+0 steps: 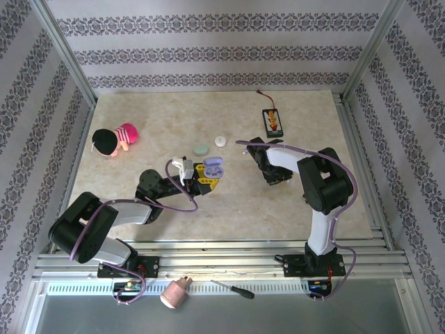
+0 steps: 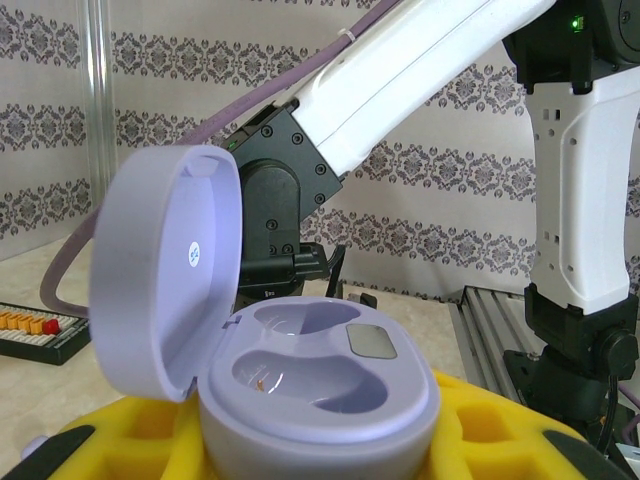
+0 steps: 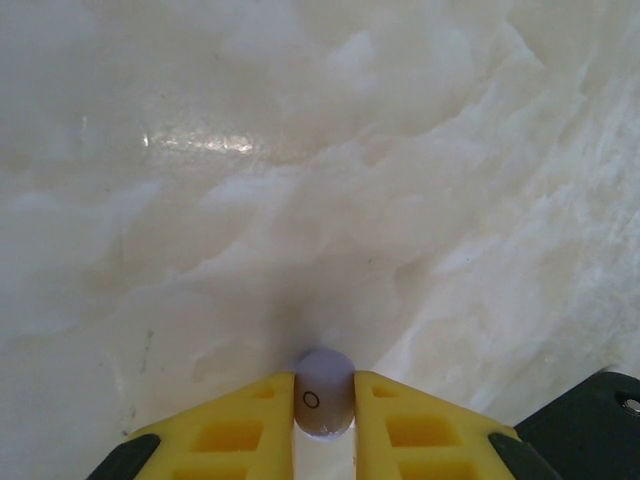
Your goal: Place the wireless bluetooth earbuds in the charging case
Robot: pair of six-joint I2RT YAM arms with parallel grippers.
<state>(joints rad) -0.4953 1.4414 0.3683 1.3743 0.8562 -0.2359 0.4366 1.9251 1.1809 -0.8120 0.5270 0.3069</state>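
One earbud [image 3: 323,393] pinched, case [image 2: 320,405] opening upward

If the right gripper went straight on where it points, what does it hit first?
Bare table top, most likely. The right gripper points at it, jaws shut on a lavender earbud that would touch first; nothing else in line. Gap unclear.

Lavender charging case [image 2: 320,395] stands open; lavender earbud [image 3: 323,400] gripped by right end effector [image 3: 324,384].
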